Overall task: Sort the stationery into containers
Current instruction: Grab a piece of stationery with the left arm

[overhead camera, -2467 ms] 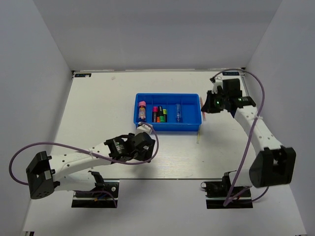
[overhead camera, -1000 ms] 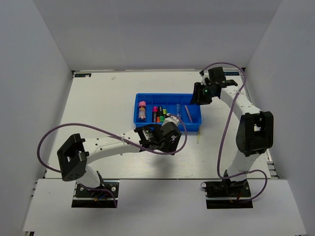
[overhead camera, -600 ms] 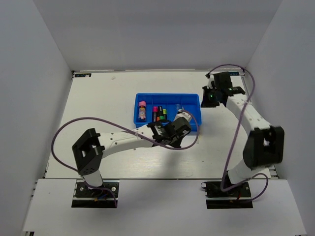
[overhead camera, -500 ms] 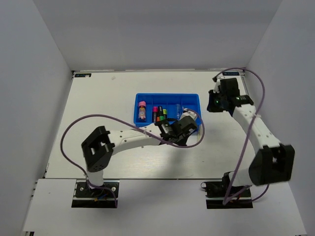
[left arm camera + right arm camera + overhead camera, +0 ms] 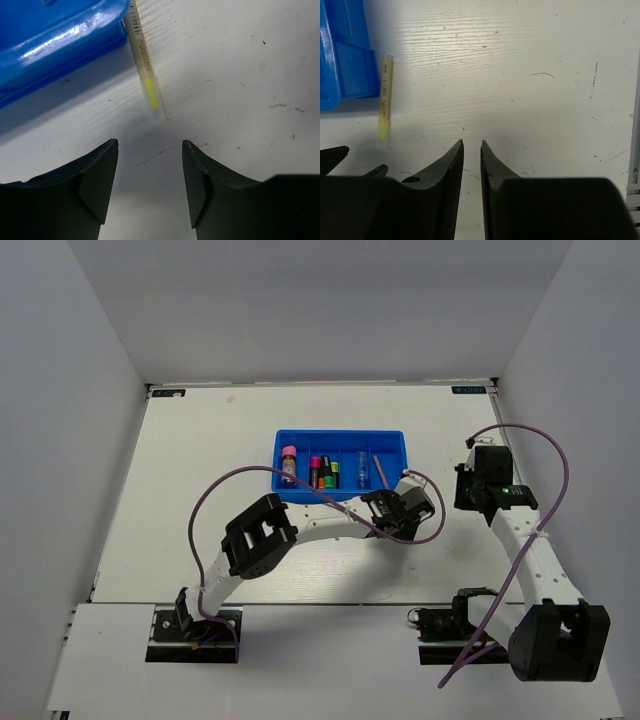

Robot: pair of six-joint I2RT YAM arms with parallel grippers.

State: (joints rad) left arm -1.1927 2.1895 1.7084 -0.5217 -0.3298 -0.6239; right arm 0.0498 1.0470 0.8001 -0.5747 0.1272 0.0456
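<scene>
Right, over at the far left of the blue tray [image 5: 340, 434], well away from both grippers, the pink-capped glue stick [image 5: 288, 464] sits in its own compartment. Next along, the highlighters [image 5: 321, 472] are bunched together, then the clear pen [image 5: 362, 473], then a thin pink stick [image 5: 380, 468] in the end compartment nearest the left gripper. So most of the sorting looks done!

Now the left gripper [image 5: 150, 165]: jaws spread, nothing between them, hovering low over the table [image 5: 545, 100]. Just ahead of its fingertips lies the pale-yellow stick [image 5: 141, 59], flat on the table, pointing away from the gripper, its far end right against the tray's outer corner. That is the one item visibly outside the tray, and by my reading it is the piece left to place.

Further right, the right gripper [image 5: 472, 150] has its jaws drawn almost together, only a slit between them, and it is empty. The yellow stick lies ahead and off to its left, well apart from its fingertips.
</scene>
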